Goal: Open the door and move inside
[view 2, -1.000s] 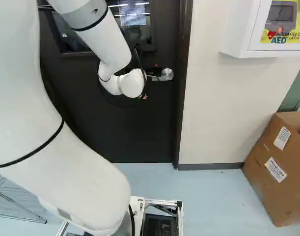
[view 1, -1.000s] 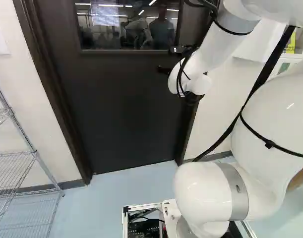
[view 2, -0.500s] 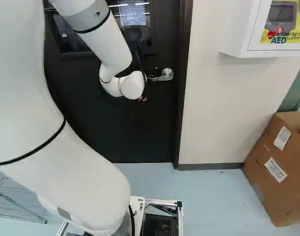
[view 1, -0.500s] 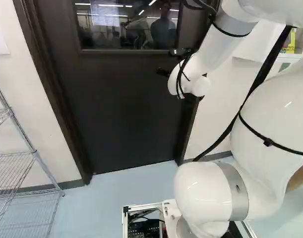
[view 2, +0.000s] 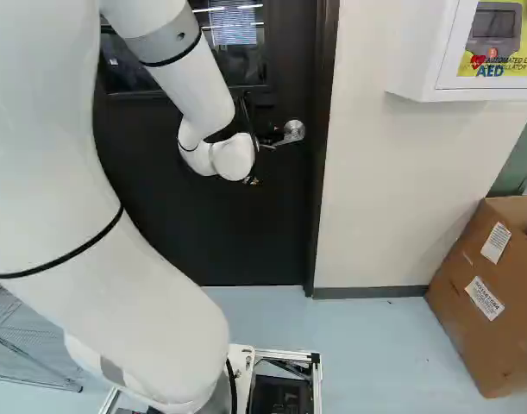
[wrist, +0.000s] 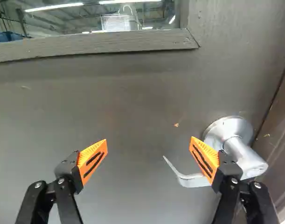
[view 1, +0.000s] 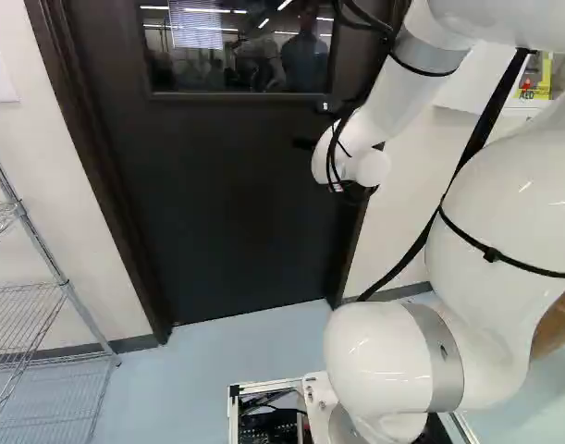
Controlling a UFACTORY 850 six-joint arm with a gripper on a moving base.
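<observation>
1. You can read "AED" on the yellow sign point(view 2: 465, 65) in the white wall cabinet point(view 2: 417, 52), in both base views.
2. Above it, in the right base view, you can make out "AUTOMATED".
3. On the cardboard box point(view 2: 466, 315), your two white labels point(view 2: 496, 242) carry print too small to read.

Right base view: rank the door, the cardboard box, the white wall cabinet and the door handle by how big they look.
1. Door
2. Cardboard box and white wall cabinet: too alike to rank, both cut off
3. Door handle
</observation>
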